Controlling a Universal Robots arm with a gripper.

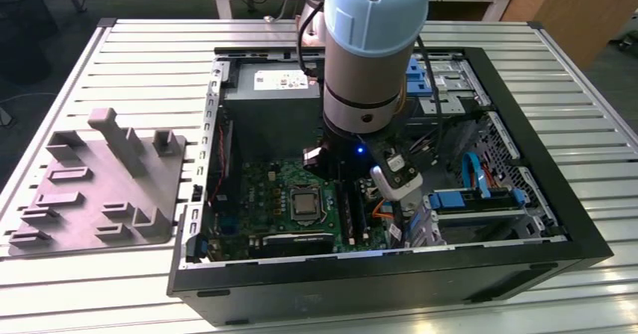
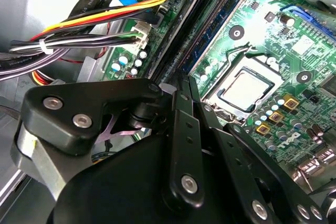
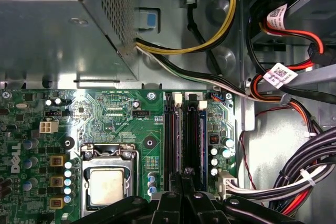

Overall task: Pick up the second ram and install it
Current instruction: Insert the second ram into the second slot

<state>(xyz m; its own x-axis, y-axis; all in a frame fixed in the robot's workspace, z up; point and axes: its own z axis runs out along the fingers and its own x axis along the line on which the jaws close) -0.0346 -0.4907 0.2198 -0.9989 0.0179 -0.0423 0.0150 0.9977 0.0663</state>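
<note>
Black claw (image 3: 181, 184) hangs over the green motherboard's (image 3: 113, 111) memory slots, fingers drawn together — apparently pinching the thin, dark second ram (image 3: 181, 145) edge-on; stiff, light, fragile, best held by its long edges.

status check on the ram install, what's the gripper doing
Gripper down inside the open PC case, over the motherboard's memory slots. Fingers close together on a thin dark edge, likely the second ram. Cable bundles beside the slots, not across them.
</note>
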